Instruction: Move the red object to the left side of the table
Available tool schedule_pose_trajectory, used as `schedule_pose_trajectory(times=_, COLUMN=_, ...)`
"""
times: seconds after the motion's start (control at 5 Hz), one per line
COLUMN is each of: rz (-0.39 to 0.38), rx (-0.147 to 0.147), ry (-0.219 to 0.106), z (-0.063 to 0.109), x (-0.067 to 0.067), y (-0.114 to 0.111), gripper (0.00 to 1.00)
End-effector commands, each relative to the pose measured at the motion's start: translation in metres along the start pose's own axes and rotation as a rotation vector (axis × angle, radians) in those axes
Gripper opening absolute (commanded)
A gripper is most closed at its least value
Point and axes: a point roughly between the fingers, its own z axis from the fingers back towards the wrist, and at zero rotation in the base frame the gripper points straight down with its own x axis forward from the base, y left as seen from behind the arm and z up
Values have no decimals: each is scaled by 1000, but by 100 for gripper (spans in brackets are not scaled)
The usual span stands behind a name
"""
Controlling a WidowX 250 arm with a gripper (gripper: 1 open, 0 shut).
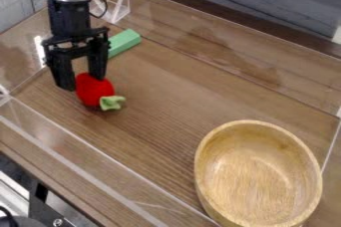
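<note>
The round wooden bowl (258, 174) is sitting near the lower right corner of the view, its wide mouth facing up and its pale interior showing; nothing is lying inside it. Its rim is forming a thick, light-coloured ring around a smooth, slightly shaded hollow, and its lower right side is reaching close to the edge of the view. It is resting on the brown wood-grain bench (180, 92), well apart from everything else there.

The red object (95, 90), a small rounded toy like a strawberry, is lying outside the bowl, on the left part of the bench as the camera is seeing it. Its light green leafy end is pointing toward the lower right, roughly toward the bowl. The black claw (78, 69) is standing released, its fingers spread apart just beside and above the toy, one of them overlapping its upper side in the view; whether they are touching it, I cannot tell.

Behind the toy, a green rectangular block (124, 43) is lying at a slant near the claw, also outside the bowl. A low clear acrylic wall (32, 123) is running along the left edge of the bench.
</note>
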Motion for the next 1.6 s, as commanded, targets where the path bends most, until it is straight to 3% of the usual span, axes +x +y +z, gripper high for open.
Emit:
schedule_pose_trajectory(times=0.0, rz=55, rx=-70, ry=-32, z=14, x=5, y=-6, gripper=100)
schedule_pose_trajectory(times=0.2, rz=110, rx=-80, ry=-23, z=6, x=9, y=-11, gripper=100)
schedule_pose_trajectory(times=0.6, rz=41, rx=-73, ry=-54, z=28, x=30, y=-9, gripper=100)
schedule_pose_trajectory(times=1.4, rz=273, rx=-114, ry=12, z=47, x=35, y=3, gripper=100)
